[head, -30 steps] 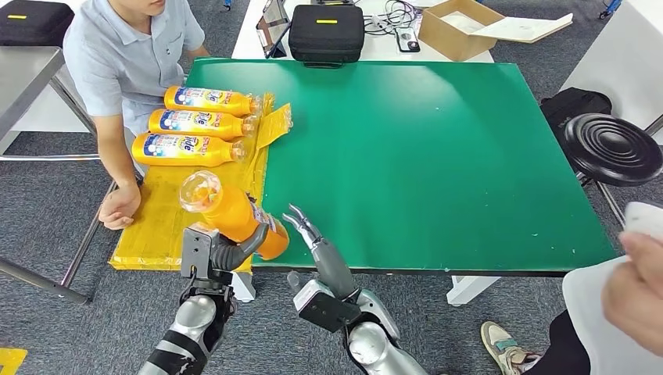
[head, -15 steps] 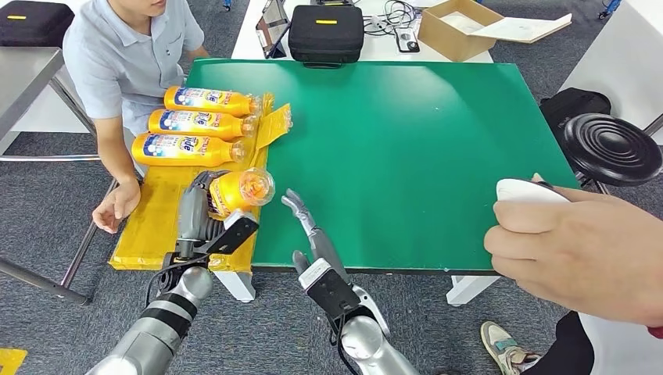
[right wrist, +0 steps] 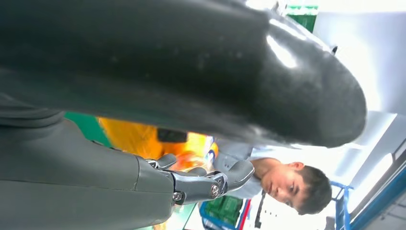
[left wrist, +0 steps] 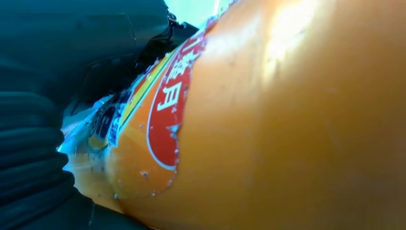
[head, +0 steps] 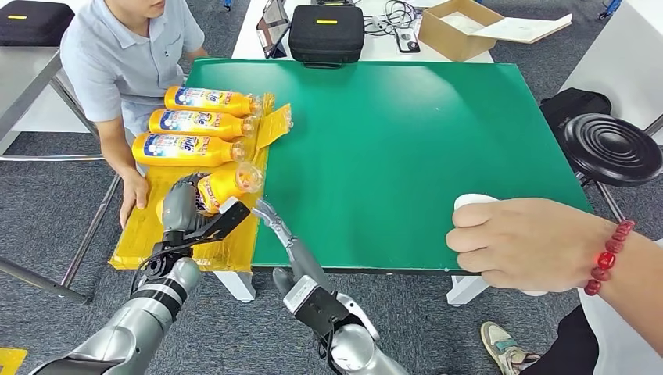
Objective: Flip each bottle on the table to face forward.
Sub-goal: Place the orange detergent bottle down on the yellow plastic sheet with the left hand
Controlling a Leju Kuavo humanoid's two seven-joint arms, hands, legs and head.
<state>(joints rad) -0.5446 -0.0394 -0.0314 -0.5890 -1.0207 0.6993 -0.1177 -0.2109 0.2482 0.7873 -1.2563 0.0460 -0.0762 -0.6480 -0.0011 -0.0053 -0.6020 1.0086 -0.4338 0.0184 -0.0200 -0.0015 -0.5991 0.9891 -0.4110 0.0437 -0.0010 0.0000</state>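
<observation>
Orange bottle (head: 223,187) lies gripped within left hand (head: 188,209) fingers (head: 209,225).

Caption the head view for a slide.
Left hand holds an orange bottle over the yellow mat; right hand open beside it.

A person in a light blue shirt (head: 117,55) sits at the green table's (head: 422,148) far left corner, a black case (head: 326,33) and cardboard box (head: 457,31) lie beyond it, a black stool (head: 612,147) stands right, and another person's hand (head: 524,242) holds something white.
</observation>
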